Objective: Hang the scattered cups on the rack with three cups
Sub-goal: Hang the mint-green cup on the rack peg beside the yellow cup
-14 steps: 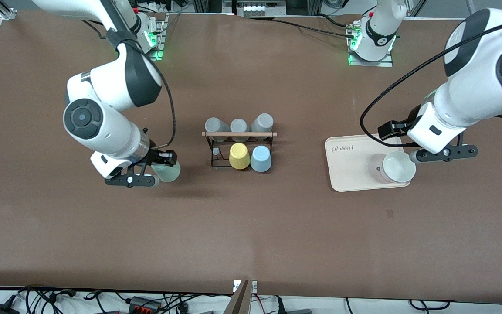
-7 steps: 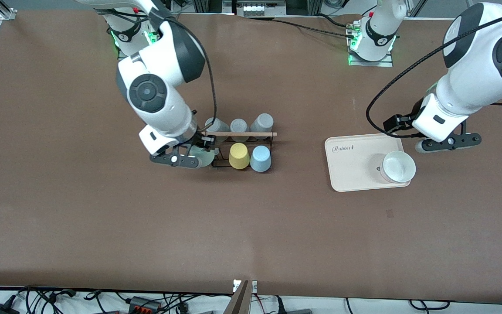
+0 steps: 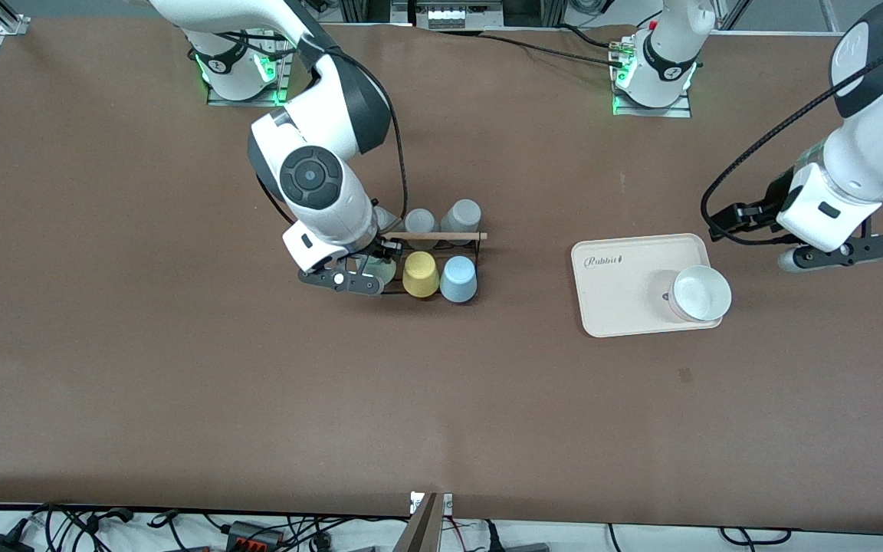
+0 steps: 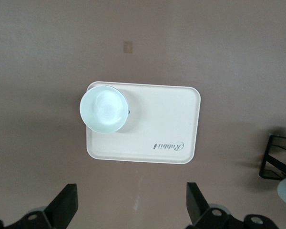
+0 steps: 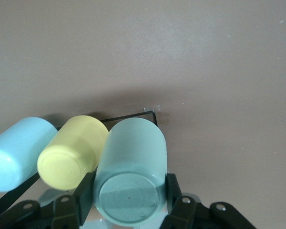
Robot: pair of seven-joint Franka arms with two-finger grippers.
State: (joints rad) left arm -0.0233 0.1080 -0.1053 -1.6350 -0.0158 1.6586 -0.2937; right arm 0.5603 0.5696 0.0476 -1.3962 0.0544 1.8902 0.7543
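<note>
Mint cup [image 5: 131,181] (right end effector [image 3: 355,277] gripping) beside yellow cup [image 5: 74,150]

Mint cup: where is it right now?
The mint cup is clamped upside down in the right gripper at the rack, at its right-arm end, beside the yellow cup.

The rack [image 3: 426,257] is standing mid-tabletop [image 3: 441,399]. Three cups [image 3: 462,217] are hanging on its row farther from the front camera. On the nearer row, two cups [image 3: 421,274] are hanging side by side, and the right gripper [image 3: 355,280] is holding a third cup [image 3: 379,268] just beside them, at the rack's end toward the right arm. A tray [image 3: 625,303] is lying toward the left arm's end, well apart from the rack, with a bowl [image 3: 700,293] sitting on it. The left gripper [image 3: 836,255] is hovering over the tabletop just beside the tray.
</note>
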